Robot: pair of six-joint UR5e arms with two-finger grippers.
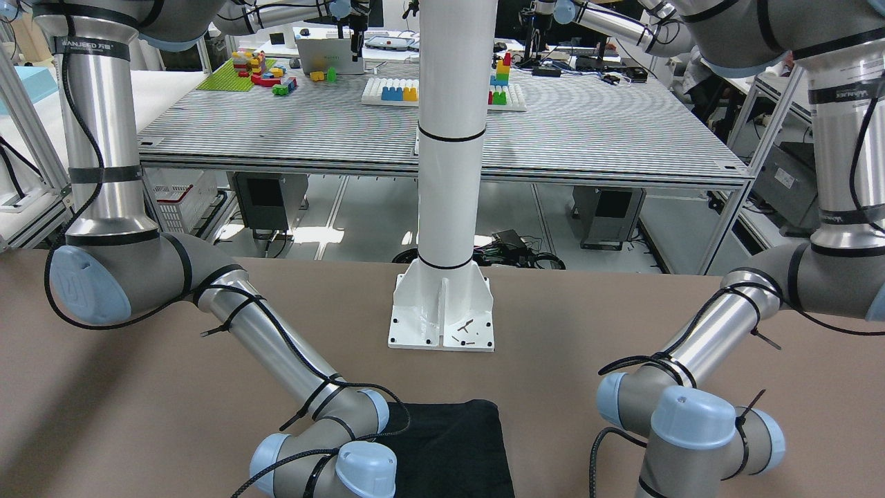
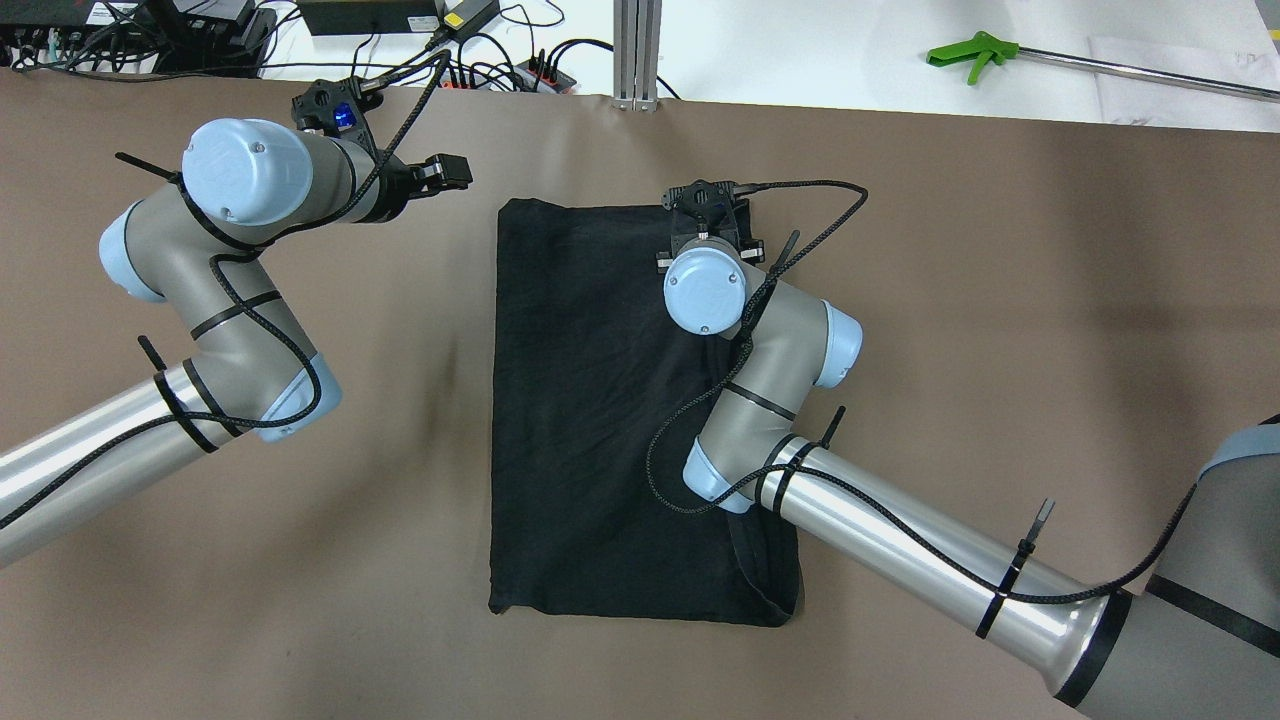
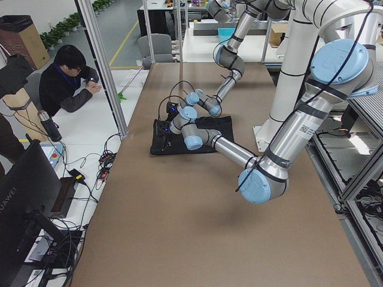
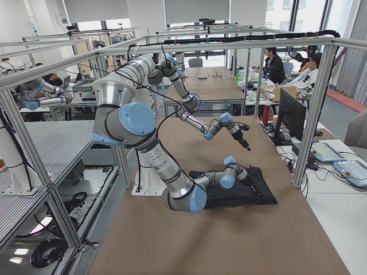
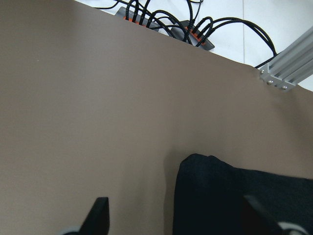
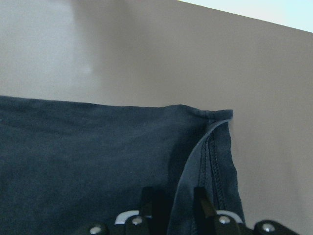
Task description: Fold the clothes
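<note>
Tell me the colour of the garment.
Plain black; the garment shows best in the overhead view.

left gripper raised, wide open | right gripper low, pointing down, nearly closed

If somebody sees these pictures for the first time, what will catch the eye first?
A black garment lies as a flat rectangle in the middle of the brown table. The right gripper sits low at its far right corner, fingers close together over the hemmed edge; the left gripper hovers open and empty beside the far left corner.
</note>
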